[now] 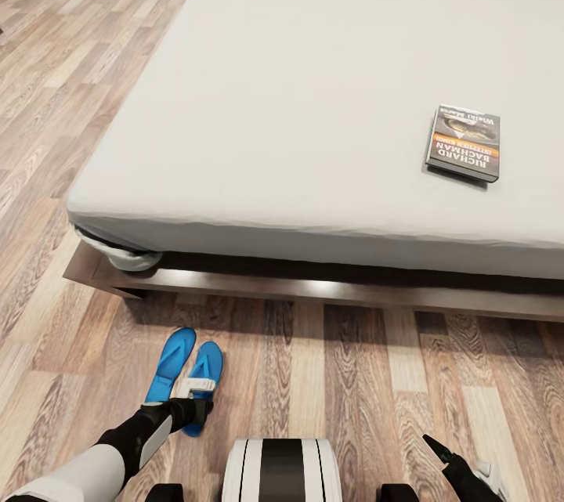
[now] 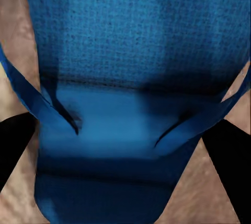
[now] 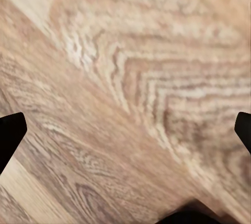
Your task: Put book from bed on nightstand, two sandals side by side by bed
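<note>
The book [image 1: 464, 142] is lying flat on the bed [image 1: 298, 95], near the bed's right side, its cover lettering turned away from the robot; "RICHARD BACHMAN" is readable upside down, the smaller lines above it too blurred to read. Two sandals [image 1: 185, 375] are lying side by side on the floor [image 1: 345, 392] just in front of the bed's near left corner. The left pincer [image 1: 197, 402] is hanging over the middle of the right-hand sandal, hiding that part; in the left wrist view its dark fingers [image 2: 14, 143] are standing spread on either side of the blue sole and straps, not closing on them. The right pincer [image 1: 439, 447] is showing partly, cut off by the head view's edge; in its wrist view its fingertips [image 3: 10, 132] are sitting wide apart over bare wood planks. The bed's right side is running out of view.
</note>
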You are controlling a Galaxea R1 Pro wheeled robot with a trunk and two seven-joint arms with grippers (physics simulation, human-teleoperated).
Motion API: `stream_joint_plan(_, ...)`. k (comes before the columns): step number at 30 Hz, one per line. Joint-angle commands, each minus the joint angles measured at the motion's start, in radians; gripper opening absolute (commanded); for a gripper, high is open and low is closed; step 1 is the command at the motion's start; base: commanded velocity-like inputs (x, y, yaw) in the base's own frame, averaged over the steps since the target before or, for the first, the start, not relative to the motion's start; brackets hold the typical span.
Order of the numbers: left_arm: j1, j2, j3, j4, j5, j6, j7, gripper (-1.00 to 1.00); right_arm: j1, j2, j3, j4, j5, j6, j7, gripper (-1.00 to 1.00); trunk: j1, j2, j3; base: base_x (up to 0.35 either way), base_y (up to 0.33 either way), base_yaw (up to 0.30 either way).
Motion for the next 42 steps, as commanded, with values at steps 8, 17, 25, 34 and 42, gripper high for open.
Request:
stream_joint_plan(8, 0.001, 0.001, -0.007, 0.004, 0.019, 0.013, -0.003, 1.0, -0.001, 0.0, 0.005, 0.003, -0.011, 0.01, 0.005, 1.0, 0.004, 0.0, -0.001, 0.0, 0.0, 0.0)
stream_joint_plan(17, 0.001, 0.002, -0.007, 0.004, 0.019, 0.013, -0.003, 1.0, -0.001, 0.0, 0.005, 0.003, -0.011, 0.01, 0.005, 1.0, 0.004, 0.0, -0.001, 0.0, 0.0, 0.0)
stream_joint_plan(25, 0.001, 0.006, -0.008, 0.004, 0.02, 0.012, -0.004, 1.0, -0.001, 0.0, 0.005, 0.003, -0.011, 0.01, 0.005, 1.0, 0.004, 0.0, -0.001, 0.0, 0.0, 0.0)
stream_joint_plan(34, 0.001, 0.007, -0.007, 0.004, 0.02, 0.014, -0.005, 1.0, -0.001, 0.0, 0.005, 0.003, -0.011, 0.01, 0.005, 1.0, 0.002, 0.001, 0.019, 0.0, 0.0, 0.0)
stream_joint_plan(42, 0.001, 0.028, -0.005, 0.004, 0.022, 0.021, -0.016, 1.0, -0.001, 0.0, 0.005, 0.003, -0.011, 0.011, 0.005, 1.0, -0.001, 0.003, 0.05, 0.0, 0.0, 0.0)
